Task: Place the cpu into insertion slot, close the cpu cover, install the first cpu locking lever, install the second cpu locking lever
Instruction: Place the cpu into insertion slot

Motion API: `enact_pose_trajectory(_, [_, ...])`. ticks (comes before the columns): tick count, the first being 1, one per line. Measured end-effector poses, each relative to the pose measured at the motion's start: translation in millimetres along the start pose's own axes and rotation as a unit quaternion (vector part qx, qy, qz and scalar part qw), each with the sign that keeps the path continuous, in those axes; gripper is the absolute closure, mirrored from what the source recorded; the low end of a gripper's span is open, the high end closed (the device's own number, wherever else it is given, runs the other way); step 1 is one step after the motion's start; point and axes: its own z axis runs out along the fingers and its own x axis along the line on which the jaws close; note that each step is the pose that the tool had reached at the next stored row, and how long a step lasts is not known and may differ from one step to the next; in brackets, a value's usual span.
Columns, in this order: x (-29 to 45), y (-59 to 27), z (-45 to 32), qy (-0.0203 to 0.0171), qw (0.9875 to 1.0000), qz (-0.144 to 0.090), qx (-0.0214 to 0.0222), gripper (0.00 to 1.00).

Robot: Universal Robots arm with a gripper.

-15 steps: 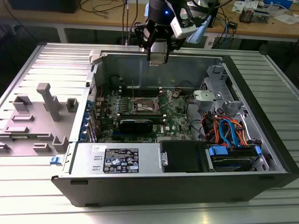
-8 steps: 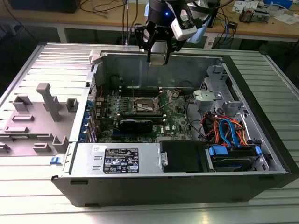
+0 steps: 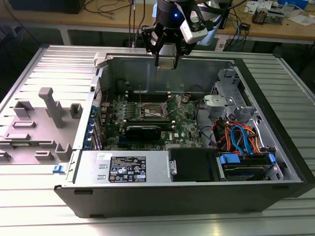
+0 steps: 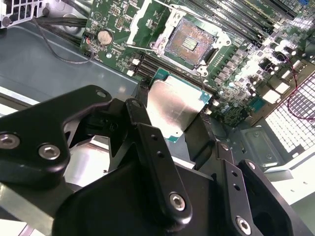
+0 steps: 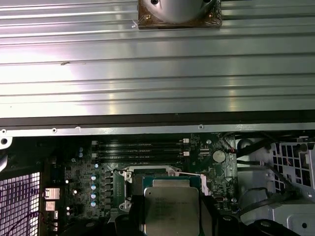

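Note:
My gripper (image 3: 167,63) hangs above the back wall of the open computer case, shut on the cpu (image 4: 173,104), a flat square chip with a dull silver top that it holds by two opposite edges. The cpu (image 5: 172,209) sits between the dark fingers (image 4: 142,96) in both wrist views. Below it on the green motherboard (image 3: 183,123) lies the insertion slot (image 4: 189,42), its dark centre bare. The cpu cover (image 4: 145,20) is swung open beside the slot. In the exterior view the insertion slot (image 3: 151,112) is well below and in front of the gripper, with thin levers standing up by it.
A black card (image 3: 142,131) lies just in front of the slot, and memory slots (image 5: 140,146) lie beside it. The power supply (image 3: 129,167) and a drive bay with blue and orange cables (image 3: 242,140) fill the case's front. A grey fixture (image 3: 49,110) stands at the exterior view's left.

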Motion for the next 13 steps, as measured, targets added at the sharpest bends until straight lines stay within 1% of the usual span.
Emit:
enact_pose_trajectory(9, [0.0, -0.3, 0.0, 0.0, 1.0, 0.0, 0.0, 0.46])
enact_pose_trajectory(13, [-0.1, -3.2, -0.3, 0.0, 1.0, 0.0, 0.0, 0.46])
